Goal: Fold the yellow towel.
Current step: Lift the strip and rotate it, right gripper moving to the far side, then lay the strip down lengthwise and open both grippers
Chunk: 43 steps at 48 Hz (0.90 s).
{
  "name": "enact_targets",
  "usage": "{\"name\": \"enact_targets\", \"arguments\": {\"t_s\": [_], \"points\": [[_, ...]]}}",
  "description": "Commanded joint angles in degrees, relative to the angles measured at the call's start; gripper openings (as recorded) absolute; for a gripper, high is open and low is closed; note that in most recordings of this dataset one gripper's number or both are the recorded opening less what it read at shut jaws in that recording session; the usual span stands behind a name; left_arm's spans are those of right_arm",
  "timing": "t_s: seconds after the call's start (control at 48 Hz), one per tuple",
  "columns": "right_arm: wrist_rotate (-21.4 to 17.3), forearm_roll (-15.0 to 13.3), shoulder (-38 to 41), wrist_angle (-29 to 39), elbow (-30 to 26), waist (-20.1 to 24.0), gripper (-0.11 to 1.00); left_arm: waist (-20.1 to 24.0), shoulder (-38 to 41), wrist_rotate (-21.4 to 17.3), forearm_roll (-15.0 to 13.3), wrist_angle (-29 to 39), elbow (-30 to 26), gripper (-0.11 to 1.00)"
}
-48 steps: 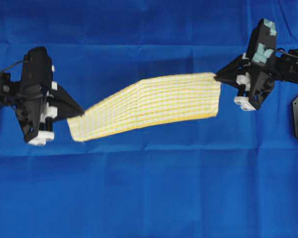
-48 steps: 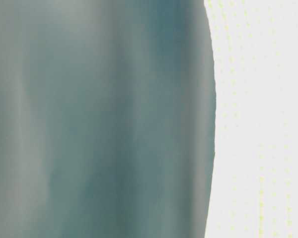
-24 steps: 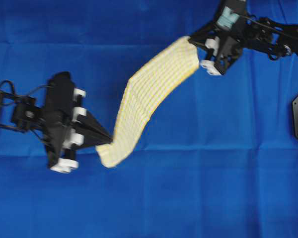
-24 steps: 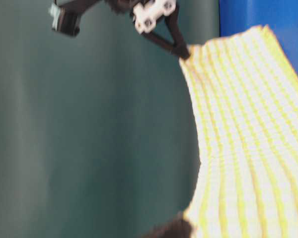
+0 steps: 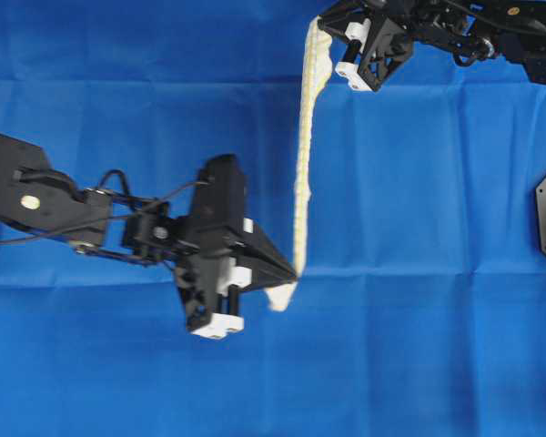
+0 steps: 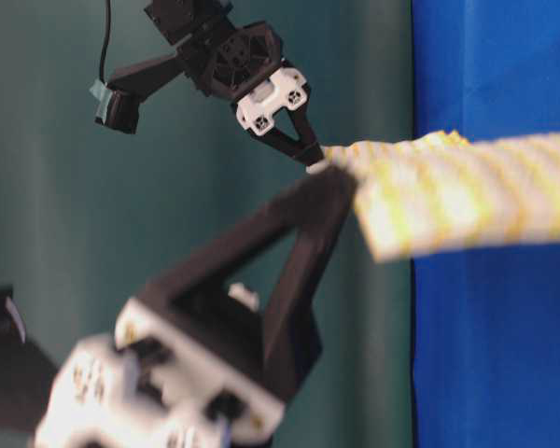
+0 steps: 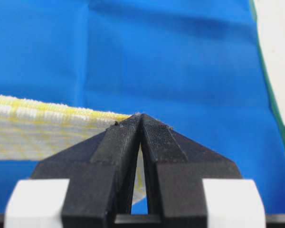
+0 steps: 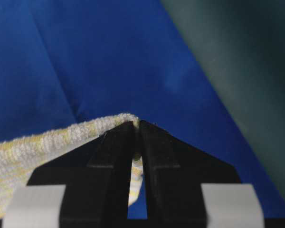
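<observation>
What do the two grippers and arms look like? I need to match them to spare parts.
Both are matte black. The left gripper and right gripper each end in wedge-shaped black fingers tapering to a point, with white blocks at the finger bases. Thin black cables loop along the left arm. The right arm carries a pale teal patch, seen in the table-level view.

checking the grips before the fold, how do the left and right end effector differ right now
The left end effector sits near the middle of the overhead view; the right end effector is at its top edge. The left grips the lower end of the yellow towel, the right its upper end. Both are shut on a corner, holding the towel stretched between them above the blue cloth.
</observation>
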<state>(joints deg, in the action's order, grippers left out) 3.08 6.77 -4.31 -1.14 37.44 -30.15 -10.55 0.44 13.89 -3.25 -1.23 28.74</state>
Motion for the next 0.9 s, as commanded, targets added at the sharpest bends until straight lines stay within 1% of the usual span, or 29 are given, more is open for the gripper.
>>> {"name": "enact_targets", "arguments": {"t_s": [0.0, 0.229, 0.417, 0.667, 0.876], "points": [[0.1, -0.4, -0.5, -0.5, -1.6, -1.0, 0.05, -0.5, 1.0, -0.1, -0.1, -0.6, -4.0, 0.00], [0.2, -1.1, -0.5, -0.1, -1.6, -2.0, 0.05, -0.6, 6.0, -0.4, -0.1, -0.8, -11.2, 0.00], [0.2, -1.1, -0.8, 0.4, -1.2, -2.5, 0.05, -0.6, 8.8, -0.6, 0.0, -0.4, -14.2, 0.00], [0.2, -1.1, -1.0, 0.4, -1.0, -2.8, 0.05, -0.6, 9.1, -0.3, 0.0, -0.4, -13.8, 0.00], [0.2, -1.1, -0.2, 0.4, -1.4, -2.3, 0.05, -1.1, 7.6, -0.1, -0.1, -0.7, -10.5, 0.00]]}}
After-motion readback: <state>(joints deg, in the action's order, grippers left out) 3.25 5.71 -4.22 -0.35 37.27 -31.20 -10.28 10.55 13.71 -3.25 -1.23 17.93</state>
